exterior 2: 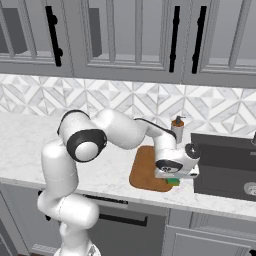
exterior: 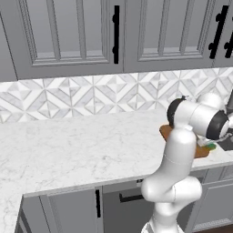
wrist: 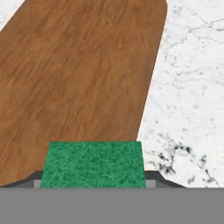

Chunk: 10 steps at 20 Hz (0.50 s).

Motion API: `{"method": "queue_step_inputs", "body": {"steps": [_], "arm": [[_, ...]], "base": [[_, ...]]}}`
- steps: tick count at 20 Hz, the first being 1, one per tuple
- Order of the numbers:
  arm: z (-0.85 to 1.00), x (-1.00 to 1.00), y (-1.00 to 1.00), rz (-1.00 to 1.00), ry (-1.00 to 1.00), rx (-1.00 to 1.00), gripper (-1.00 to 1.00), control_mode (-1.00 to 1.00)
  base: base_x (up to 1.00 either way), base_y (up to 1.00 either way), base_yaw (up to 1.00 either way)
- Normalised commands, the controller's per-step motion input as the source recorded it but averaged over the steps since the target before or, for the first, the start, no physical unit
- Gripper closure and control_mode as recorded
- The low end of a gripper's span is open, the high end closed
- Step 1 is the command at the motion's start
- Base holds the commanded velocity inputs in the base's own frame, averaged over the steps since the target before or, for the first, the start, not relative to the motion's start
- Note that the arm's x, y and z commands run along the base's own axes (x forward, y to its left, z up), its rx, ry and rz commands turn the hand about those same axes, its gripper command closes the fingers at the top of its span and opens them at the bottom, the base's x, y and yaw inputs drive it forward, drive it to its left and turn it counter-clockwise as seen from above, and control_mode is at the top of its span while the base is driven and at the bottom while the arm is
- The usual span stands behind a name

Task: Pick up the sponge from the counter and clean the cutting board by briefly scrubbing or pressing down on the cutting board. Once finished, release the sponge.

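The green-topped sponge (wrist: 92, 164) sits between my gripper's (wrist: 92, 180) two dark fingertips (wrist: 31, 178), and the gripper is shut on it. In the hand view the brown wooden cutting board (wrist: 78, 74) stretches away beyond the sponge, with white marble counter (wrist: 188, 100) to its right. From the right base view the hand (exterior 2: 172, 176) hangs low over the board's (exterior 2: 144, 170) near right corner, with the sponge (exterior 2: 173, 182) poking out beneath it. Whether the sponge touches the wood I cannot tell. The left base view shows a sliver of sponge (exterior: 210, 147) and board (exterior: 166, 132) behind the arm.
A dark sink (exterior 2: 225, 160) lies just right of the board. A soap dispenser (exterior 2: 178, 129) stands behind it by the tiled backsplash. Grey wall cabinets hang above. The counter (exterior: 68, 150) runs wide to the left, with its front edge close below the board.
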Motion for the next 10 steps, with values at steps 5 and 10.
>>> {"method": "queue_step_inputs", "body": {"steps": [5,10], "arm": [[0.00,-0.01,0.88,-0.06,0.00,0.00,1.00,-1.00],[0.00,0.13,1.00,-0.09,0.00,0.00,1.00,-1.00]], "base": [[0.00,0.00,0.00],[0.00,0.00,0.00]]}}
